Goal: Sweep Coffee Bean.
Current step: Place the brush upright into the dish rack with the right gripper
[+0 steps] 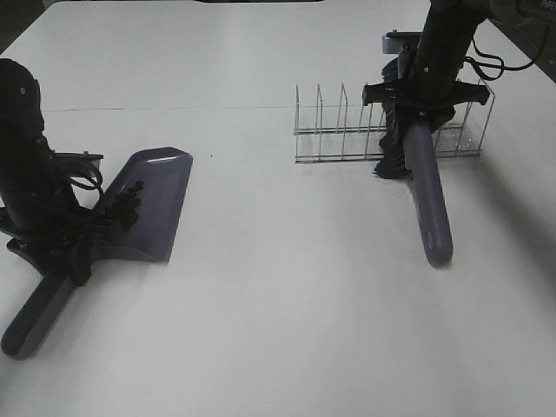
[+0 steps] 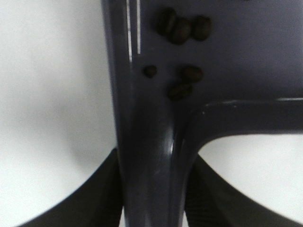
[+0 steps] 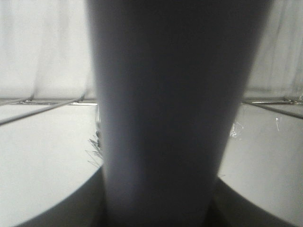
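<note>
A grey-purple dustpan lies on the white table at the left, with a cluster of dark coffee beans in its pan. My left gripper is shut on the dustpan's handle. The left wrist view shows the handle neck between the fingers and several beans on the pan. My right gripper is shut on a grey-purple brush, whose black bristles rest by the rack. The right wrist view is filled by the brush handle.
A clear wire-framed rack with several slots stands at the back right, just behind the brush bristles; its wires show in the right wrist view. One tiny dark speck lies on the table right of the dustpan.
</note>
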Controlling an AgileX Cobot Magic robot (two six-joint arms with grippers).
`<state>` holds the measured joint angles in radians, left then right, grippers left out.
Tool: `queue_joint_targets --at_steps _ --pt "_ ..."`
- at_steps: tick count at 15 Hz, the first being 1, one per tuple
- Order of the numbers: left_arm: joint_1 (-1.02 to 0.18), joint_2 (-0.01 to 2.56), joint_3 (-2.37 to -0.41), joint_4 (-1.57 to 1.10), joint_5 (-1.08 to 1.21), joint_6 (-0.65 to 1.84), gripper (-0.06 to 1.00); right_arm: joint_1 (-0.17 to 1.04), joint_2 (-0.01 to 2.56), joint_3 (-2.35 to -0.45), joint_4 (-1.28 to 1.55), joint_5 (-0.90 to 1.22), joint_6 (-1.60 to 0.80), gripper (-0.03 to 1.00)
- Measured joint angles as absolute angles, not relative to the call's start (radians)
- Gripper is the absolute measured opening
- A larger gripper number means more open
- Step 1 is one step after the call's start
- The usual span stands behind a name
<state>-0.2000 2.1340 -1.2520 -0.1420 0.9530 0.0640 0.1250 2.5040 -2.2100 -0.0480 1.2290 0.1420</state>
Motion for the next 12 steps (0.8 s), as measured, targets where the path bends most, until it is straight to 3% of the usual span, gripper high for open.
queue_joint_targets --at_steps 12 --pt "-0.200 2.134 -1.252 -0.142 0.954 0.072 0.31 0.125 2.440 -2.122 -0.062 1.230 0.075 0.33"
